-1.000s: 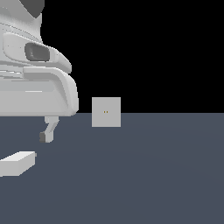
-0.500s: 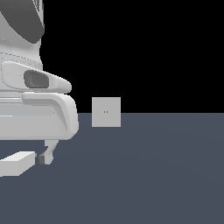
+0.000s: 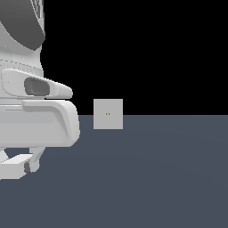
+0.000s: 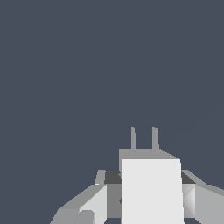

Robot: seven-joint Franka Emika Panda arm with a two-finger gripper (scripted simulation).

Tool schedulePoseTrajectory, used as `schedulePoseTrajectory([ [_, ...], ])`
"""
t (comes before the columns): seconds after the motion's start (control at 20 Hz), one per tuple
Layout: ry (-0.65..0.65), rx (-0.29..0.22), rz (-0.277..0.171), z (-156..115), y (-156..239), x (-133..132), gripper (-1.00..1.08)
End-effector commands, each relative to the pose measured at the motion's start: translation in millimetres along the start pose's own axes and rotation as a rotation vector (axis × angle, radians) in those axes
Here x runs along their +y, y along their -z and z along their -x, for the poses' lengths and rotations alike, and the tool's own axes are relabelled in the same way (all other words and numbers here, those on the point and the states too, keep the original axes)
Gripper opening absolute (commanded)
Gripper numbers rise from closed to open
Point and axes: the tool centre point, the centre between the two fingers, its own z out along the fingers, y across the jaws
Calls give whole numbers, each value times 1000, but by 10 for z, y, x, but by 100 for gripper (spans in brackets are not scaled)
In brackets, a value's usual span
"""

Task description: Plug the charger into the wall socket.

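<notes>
We straddle the charger with gripper fingers, contact unclear; prongs point at twelve o'clock, ready for the wall socket.

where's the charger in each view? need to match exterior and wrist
Exterior view: charger sits low at that view's left edge, under the arm, a finger at its end.
Wrist view: charger fills the lower middle, two prongs pointing away.
Shared landmark: the gripper flanking the block.

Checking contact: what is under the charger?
Dark floor lies beneath the charger; the claw straddles it. The underside contact is hidden by the block itself.
</notes>
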Motion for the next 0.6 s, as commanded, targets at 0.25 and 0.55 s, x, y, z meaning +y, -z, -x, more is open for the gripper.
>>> schedulePoseTrajectory([
  [0.25,0,0,0,-3,2,2,-100],
  [0.55,-24,0,2,-132,80,126,-100],
])
